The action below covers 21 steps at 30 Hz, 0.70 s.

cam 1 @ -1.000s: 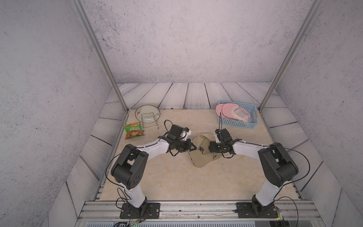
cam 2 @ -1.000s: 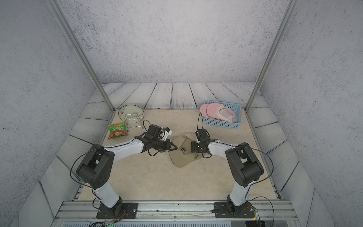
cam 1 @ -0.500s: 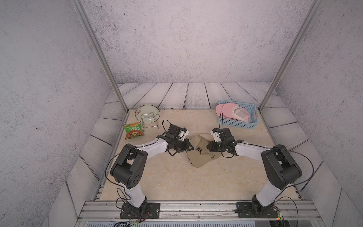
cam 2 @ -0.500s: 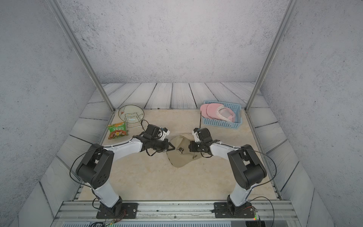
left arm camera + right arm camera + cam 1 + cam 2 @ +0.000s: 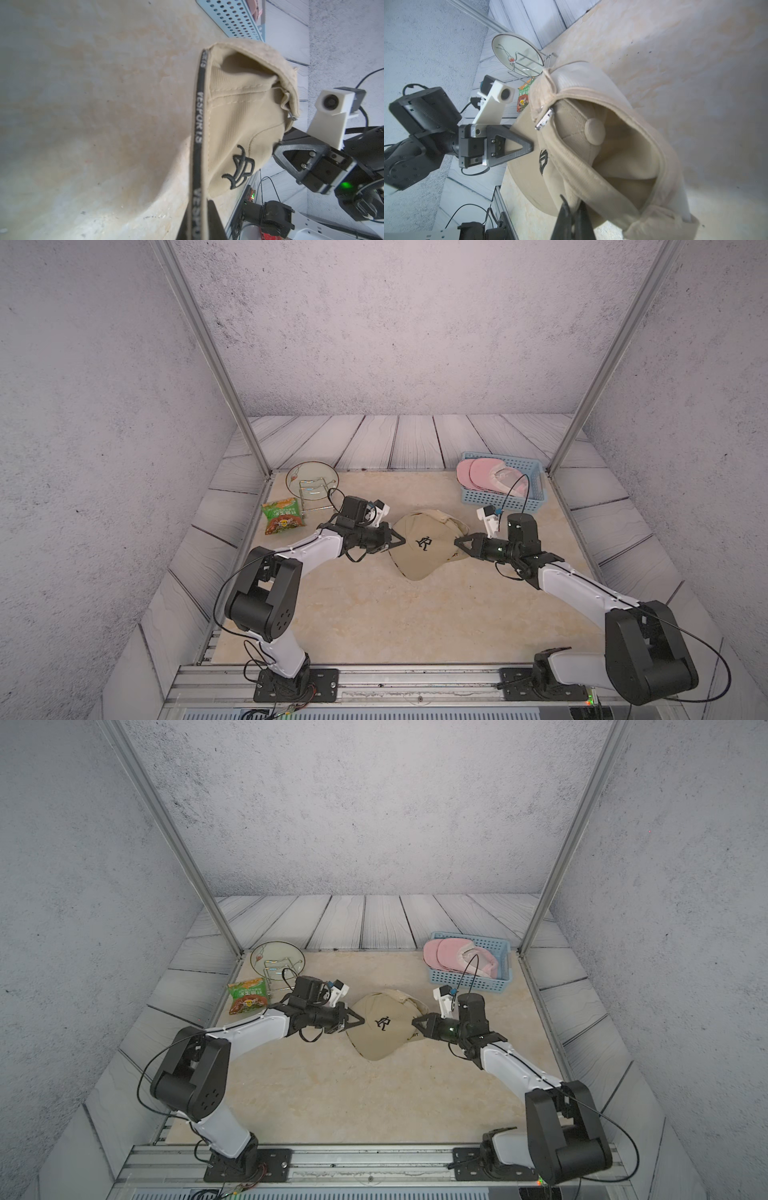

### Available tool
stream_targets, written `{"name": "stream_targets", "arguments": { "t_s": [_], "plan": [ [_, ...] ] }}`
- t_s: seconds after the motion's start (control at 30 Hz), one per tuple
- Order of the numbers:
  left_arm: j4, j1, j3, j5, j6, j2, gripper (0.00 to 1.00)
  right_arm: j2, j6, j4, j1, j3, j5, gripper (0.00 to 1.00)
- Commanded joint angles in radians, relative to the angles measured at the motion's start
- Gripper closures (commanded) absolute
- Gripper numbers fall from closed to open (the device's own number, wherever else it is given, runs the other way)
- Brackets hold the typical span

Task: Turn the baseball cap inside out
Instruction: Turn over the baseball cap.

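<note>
Cap [image 5: 424, 545] sits mid-desk [image 5: 374, 614], brim pointing to 6 o'clock, crown crumpled, black logo facing out, so not turned yet. Left arm [image 5: 316, 547] reaches in from 9 o'clock; left jaws are closed tight on the cap's rim, and the left wrist view shows the black lettered inner band [image 5: 198, 133] running into them. Right arm [image 5: 573, 585] comes in from 3 o'clock; right jaws are pinched closed on the opposite rim edge, with fabric between the tips in the right wrist view. Back strap and metal buckle [image 5: 543, 120] sit at the 12 o'clock side.

Step, as I read it: both sides gripped, set up for spreading the opening. Next move likely needs the rim pulled apart and rolled so the crown can pass through; one arm may have to let go and push the crown. Risk: thin fabric slipping out.

Unrelated: basket [image 5: 536, 497] at 1 o'clock, plate [image 5: 311, 477] at 11, snack packet [image 5: 283, 515] at 10.
</note>
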Motion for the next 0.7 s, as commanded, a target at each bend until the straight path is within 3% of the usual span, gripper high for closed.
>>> {"name": "stream_targets", "arguments": {
  "t_s": [0.0,0.13,0.27,0.4,0.53,0.67],
  "plan": [
    [-0.084,0.066,-0.061,-0.087,-0.009,-0.037,1.0,-0.065,-0.006,-0.062,-0.062,0.029,0.242,1.0],
    [0.042,0.049,-0.102,-0.002,-0.153,-0.109,1.0,-0.037,-0.063,-0.063,-0.048,0.038,0.196,0.99],
    [0.196,0.022,-0.109,0.022,-0.391,-0.158,1.0,-0.061,-0.182,-0.078,0.024,0.071,0.175,0.71],
    [0.162,-0.003,-0.088,-0.141,-0.6,-0.254,1.0,-0.117,-0.373,-0.044,0.129,0.057,0.201,0.49],
    [-0.039,-0.015,-0.006,-0.307,-0.692,-0.344,1.0,-0.167,-0.54,0.125,0.201,-0.032,0.168,0.42],
    [-0.003,-0.015,0.005,-0.323,-0.868,-0.361,1.0,-0.177,-0.705,0.193,0.289,-0.061,0.2,0.37]
  ]
}}
